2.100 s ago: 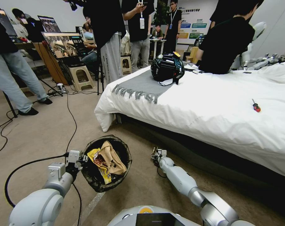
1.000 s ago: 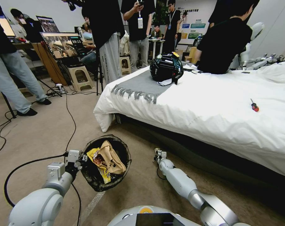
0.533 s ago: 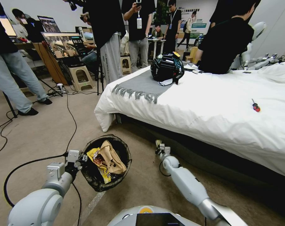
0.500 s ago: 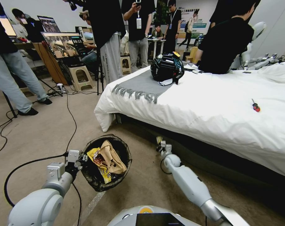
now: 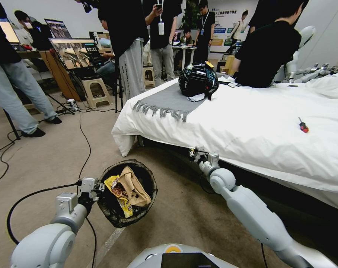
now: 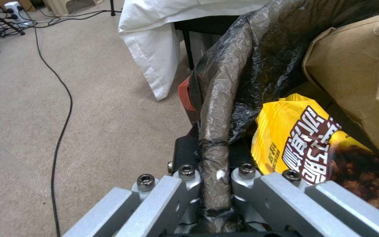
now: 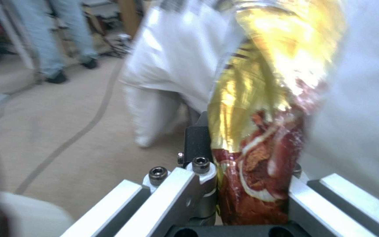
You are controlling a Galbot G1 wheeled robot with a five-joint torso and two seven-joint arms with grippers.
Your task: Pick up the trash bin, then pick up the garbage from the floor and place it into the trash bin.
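The left gripper is pinched tight on the rim of the trash bin, and the bin hangs above the carpet in front of the robot, tipped a bit toward the bed. In the left wrist view the two fingers squeeze the rolled black bag over the rim. Inside the bin lie a yellow snack bag and a brown paper bag. The right gripper is up beside the edge of the bed, well apart from the bin, and its fingers are shut on a shiny yellow and red wrapper that sticks up out of them. I think a few things could go wrong here. The wrapper is thin and slippery, so it could slide out on the way over and fall back on the floor. The bin is quite full at the top, so the wrapper might land on the paper bag and bounce off. The left gripper holds only the thin rim and the soft liner, so if the right arm bumps the bin, it could swing, tip more, or slip loose and spill. The right arm is also very near the white sheet, and it could snag the cloth as it turns toward the bin
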